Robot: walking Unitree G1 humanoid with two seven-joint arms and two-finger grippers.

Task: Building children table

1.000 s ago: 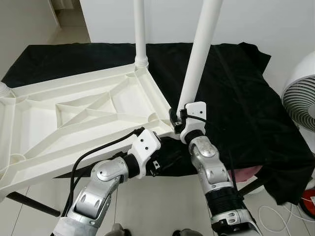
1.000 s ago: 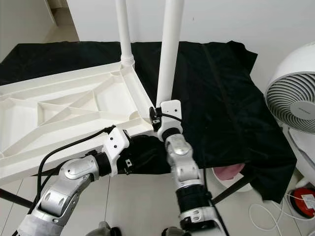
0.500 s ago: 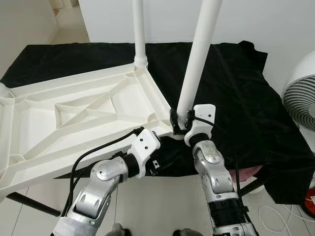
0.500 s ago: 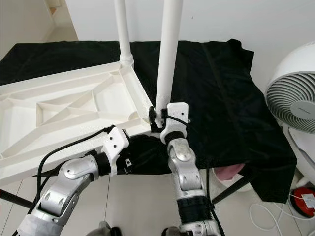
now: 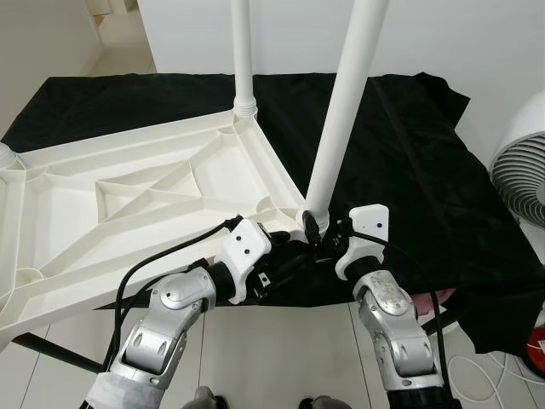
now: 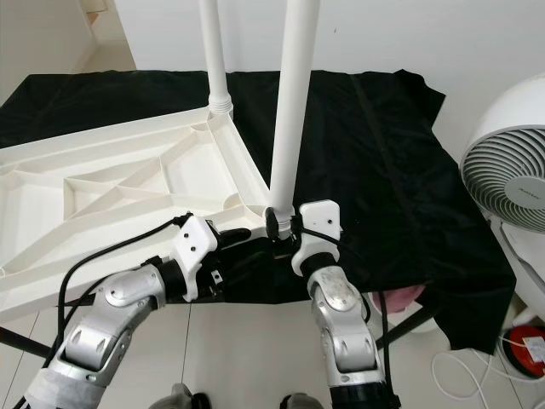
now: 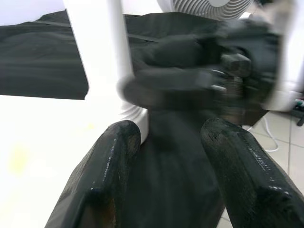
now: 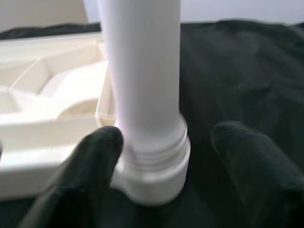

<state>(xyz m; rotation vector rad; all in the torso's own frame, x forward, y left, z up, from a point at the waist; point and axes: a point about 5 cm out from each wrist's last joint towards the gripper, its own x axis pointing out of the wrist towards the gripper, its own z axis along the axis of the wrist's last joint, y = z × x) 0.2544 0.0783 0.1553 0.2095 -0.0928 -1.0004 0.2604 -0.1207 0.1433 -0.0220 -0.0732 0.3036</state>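
Observation:
The white plastic tabletop (image 5: 145,192) lies upside down on a black cloth. Two white legs stand upright in its corner sockets: the far leg (image 5: 243,51) and the near leg (image 5: 345,102). My right gripper (image 5: 315,234) is at the base of the near leg, open, with one finger on each side of the threaded socket (image 8: 152,166). The right gripper's fingers (image 8: 97,156) sit close to the collar. My left gripper (image 6: 243,243) is open just below the tabletop's near corner, pointing at the same leg base (image 7: 135,114), with nothing between its fingers (image 7: 111,161).
The black cloth (image 5: 409,153) hangs over the edges of the surface it covers. A white fan (image 6: 511,179) stands at the right, with a red object (image 6: 524,349) and cable on the floor below it. Something pink (image 6: 396,298) shows under the cloth's edge. A white wall is behind.
My right wrist has swung to the right, so its fingers now sit at the near leg's very base. My left gripper has moved slightly left, away from that corner.

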